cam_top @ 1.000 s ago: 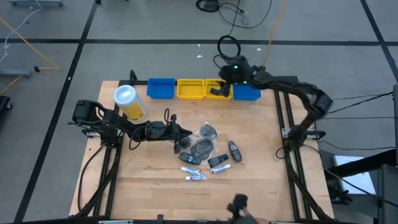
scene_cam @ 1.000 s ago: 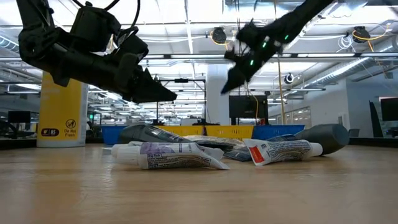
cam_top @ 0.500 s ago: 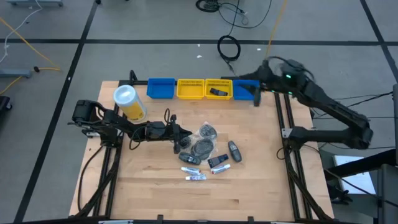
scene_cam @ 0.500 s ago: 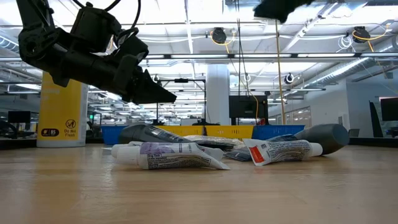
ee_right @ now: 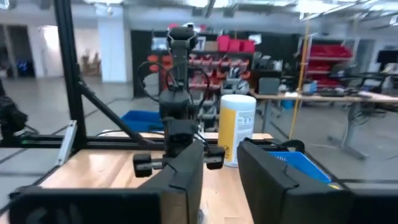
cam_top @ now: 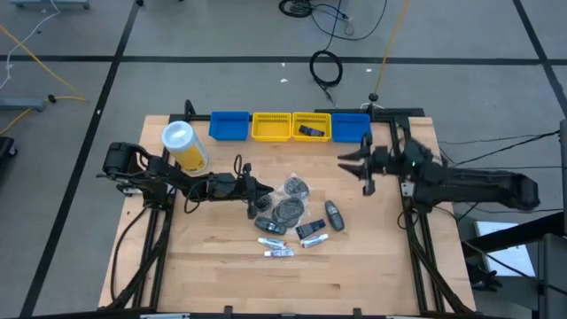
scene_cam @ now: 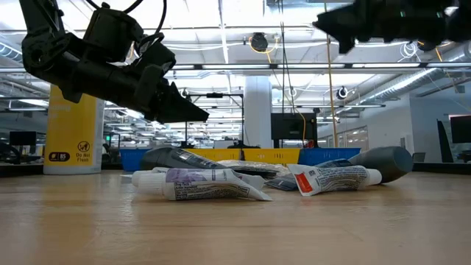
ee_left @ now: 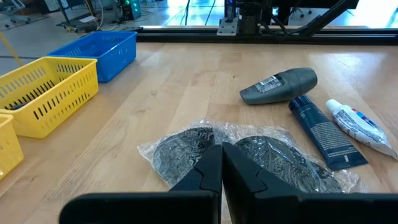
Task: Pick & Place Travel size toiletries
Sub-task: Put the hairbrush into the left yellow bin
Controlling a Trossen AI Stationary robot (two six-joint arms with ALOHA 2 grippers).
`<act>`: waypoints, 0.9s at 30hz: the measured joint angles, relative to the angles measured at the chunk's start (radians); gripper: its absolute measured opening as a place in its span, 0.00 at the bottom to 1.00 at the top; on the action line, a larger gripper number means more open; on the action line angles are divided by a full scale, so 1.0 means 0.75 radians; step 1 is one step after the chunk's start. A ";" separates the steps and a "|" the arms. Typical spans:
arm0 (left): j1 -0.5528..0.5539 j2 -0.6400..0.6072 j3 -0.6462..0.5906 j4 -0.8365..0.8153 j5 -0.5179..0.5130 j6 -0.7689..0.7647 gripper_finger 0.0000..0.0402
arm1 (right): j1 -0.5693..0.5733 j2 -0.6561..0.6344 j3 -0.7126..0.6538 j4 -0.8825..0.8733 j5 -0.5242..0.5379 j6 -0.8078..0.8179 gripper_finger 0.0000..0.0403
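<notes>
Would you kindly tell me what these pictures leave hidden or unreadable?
- Print on the white tubes: too small in the high view.
- Dark item in the yellow bin: too small to identify from above.
- Wrapped grey discs: partly hidden by the shut left gripper, left wrist view.
- Right gripper: a dark backlit shape, low view.

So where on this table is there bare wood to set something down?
The table's near strip, below the white tubes, is bare, as is the right side between the dark bottle and the right gripper. Crowded: the centre pile under the left gripper.
</notes>
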 joint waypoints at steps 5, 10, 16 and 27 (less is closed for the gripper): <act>0.002 0.000 0.000 0.001 -0.009 0.000 0.02 | 0.204 0.136 -0.146 0.203 0.332 -0.044 0.11; 0.012 0.000 -0.001 0.001 -0.013 0.001 0.02 | 0.366 0.321 -0.139 0.215 0.547 -0.083 0.02; 0.021 0.000 -0.001 0.001 -0.013 0.020 0.02 | 0.494 0.532 -0.134 0.228 0.582 -0.103 0.01; -0.008 0.000 0.121 -0.096 0.033 0.014 0.02 | 0.688 0.773 -0.133 0.235 0.726 0.126 0.09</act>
